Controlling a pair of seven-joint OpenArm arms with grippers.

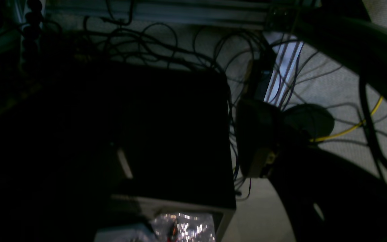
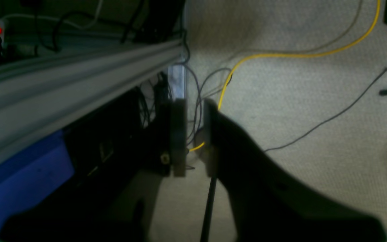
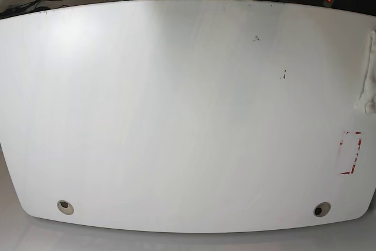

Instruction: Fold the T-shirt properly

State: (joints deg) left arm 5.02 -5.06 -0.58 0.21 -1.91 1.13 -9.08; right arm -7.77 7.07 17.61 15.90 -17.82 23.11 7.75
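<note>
**Left wrist view.** This view is very dark. It looks below the surface onto pale carpet (image 1: 334,84), a tangle of cables (image 1: 166,43) and a black box (image 1: 166,134). Of the left hand only one finger (image 1: 255,141) reads clearly. Its partner is lost in shadow, so I cannot tell how wide the hand stands. No cloth shows here.

**Right wrist view.** The right hand (image 2: 193,141) hangs beside an aluminium rail (image 2: 79,77), over carpet crossed by a yellow cable (image 2: 281,55). Its fingers stand narrow, with a slim gap through which the floor shows, and nothing is held.

**Base view.** Neither arm is in frame above the white surface (image 3: 176,116). A bunched strip of white cloth, probably the T-shirt (image 3: 369,74), sits at the surface's right edge and is partly cut off by the frame. What shows of it runs along that edge, near to far. That is the left arm's side, so I judge the left hand nearer; the right would have to cross the whole surface. Just nearer the camera than the cloth lies a red-and-white tape mark (image 3: 351,153). Two cable holes (image 3: 65,207) sit along the near edge. Nothing stands in the way.
</note>
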